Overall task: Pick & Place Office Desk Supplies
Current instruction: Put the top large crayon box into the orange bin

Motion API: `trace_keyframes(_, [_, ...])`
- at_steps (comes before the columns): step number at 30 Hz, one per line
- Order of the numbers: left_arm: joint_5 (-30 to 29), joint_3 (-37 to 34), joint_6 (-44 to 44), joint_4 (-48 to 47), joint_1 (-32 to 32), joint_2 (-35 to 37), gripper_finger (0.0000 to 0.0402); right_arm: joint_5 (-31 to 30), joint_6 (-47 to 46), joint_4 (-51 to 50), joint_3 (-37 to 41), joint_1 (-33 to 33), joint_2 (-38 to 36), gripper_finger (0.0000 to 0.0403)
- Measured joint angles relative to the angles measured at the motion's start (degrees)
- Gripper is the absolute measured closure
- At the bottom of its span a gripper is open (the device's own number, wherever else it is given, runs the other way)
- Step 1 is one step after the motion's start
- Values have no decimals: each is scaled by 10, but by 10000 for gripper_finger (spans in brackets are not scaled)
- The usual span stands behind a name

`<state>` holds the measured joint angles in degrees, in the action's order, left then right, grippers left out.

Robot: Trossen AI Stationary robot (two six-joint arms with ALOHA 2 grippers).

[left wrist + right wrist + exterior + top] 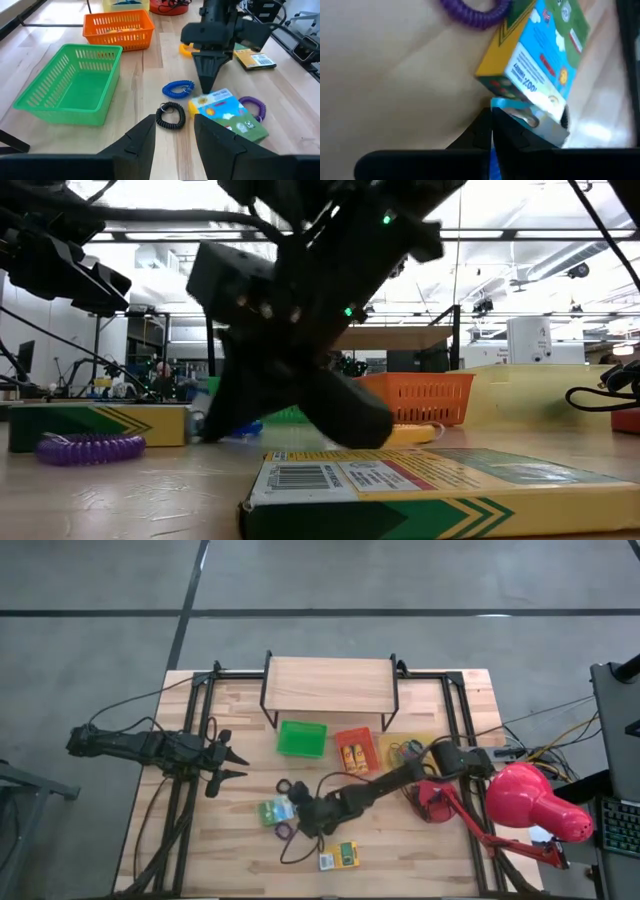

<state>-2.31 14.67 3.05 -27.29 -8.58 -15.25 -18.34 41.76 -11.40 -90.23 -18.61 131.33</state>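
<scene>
My right gripper [300, 808] reaches to the table's middle and points down, shut, its tips [209, 90] at the far end of a blue, yellow and green cardboard box [227, 114] lying flat. A blue coiled band [178, 89], a black one [170, 115] and a purple one [252, 106] lie on the table around that box. A second box [340, 857] lies flat near the near edge. My left gripper [232, 763] hovers open over the table's left side, apart from everything. My right gripper comes from above with shut fingers [490, 125] at the box's blue and yellow end [520, 95]. I cannot tell whether the tips touch the box. The box lies flat on the table.
A green tray [302, 738], an orange tray [357, 752] and a yellow tray [405, 750] stand in a row below a wooden shelf [328, 683]. A red desk lamp [535, 802] occupies the right side. Bare wood lies between my left gripper and the bands.
</scene>
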Motion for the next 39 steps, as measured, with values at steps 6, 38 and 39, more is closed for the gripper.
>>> trace_keyframes(6, [0, 0, 0, 0, 0, -3, 259, -11, -64, -73, 0, -24, -25, 395])
trace_keyframes(38, [0, 0, 0, 0, 0, -3, 259, -73, -276, -214, 4, -83, -71, 394])
trace_keyframes(39, [0, 0, 0, 0, 0, -3, 259, -73, -285, -213, 4, -83, -75, 394])
